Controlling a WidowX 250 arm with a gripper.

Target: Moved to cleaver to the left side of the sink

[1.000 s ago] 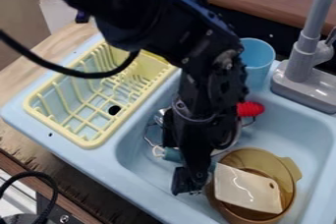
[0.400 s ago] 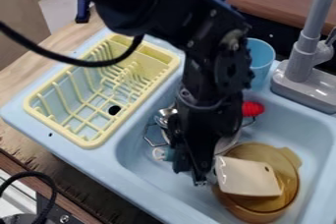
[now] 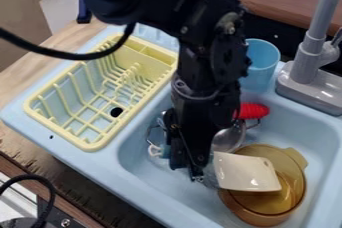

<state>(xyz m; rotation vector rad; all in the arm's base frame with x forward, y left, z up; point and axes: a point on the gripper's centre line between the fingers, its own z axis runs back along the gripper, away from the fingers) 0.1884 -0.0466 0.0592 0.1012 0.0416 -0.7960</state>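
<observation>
Cleaver extends over the amber pot within the sink basin, its handle end pinched by the gripper, while the same basin contains a metal vessel and a red item near the blue cup.

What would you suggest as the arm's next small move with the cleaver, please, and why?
I would probably raise the cleaver slightly before shifting it toward the left side of the sink, provided the gripper has hold of it, which I cannot tell. The pale blade overlaps the amber pot, so a sideways drag might catch the rim.
</observation>
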